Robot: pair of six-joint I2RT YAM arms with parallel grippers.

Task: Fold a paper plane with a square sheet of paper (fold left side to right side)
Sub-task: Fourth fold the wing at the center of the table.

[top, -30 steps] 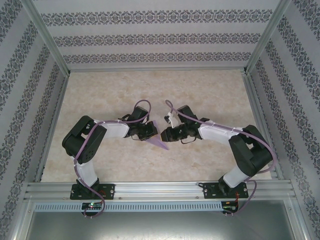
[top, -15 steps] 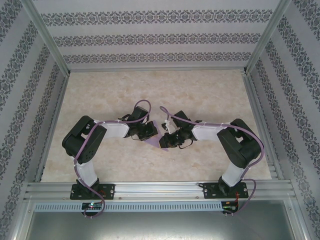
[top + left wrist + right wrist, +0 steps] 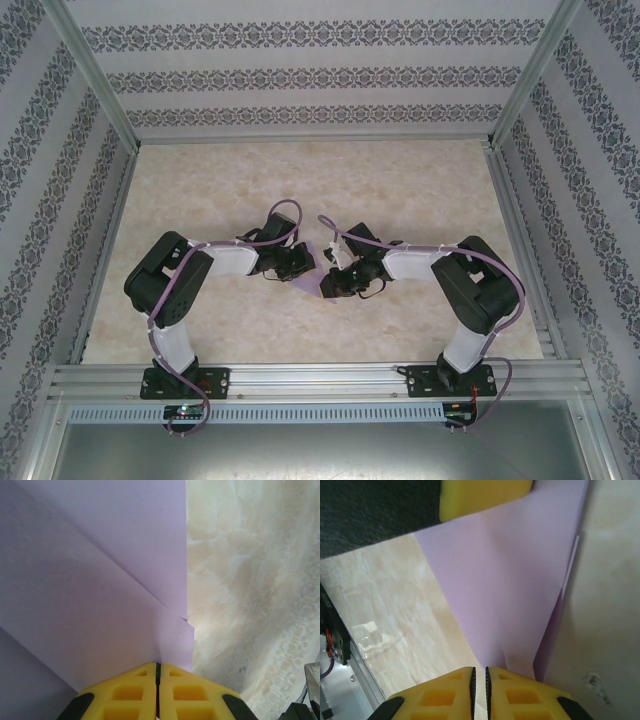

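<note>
The paper plane (image 3: 313, 284), part-folded, sits at frame centre over the bench (image 3: 400, 180), its long axis running mostly back to front between your arms. Your left fingers (image 3: 161, 670) are closed on one end and your right fingers (image 3: 491, 675) are part open at the opposite tip. Both lie equally near, so the next fold likely turns on this shared axis.

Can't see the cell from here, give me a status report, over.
Left gripper shut on the paper plane. Right gripper part open at its opposite end. Nothing else in the way.
</note>
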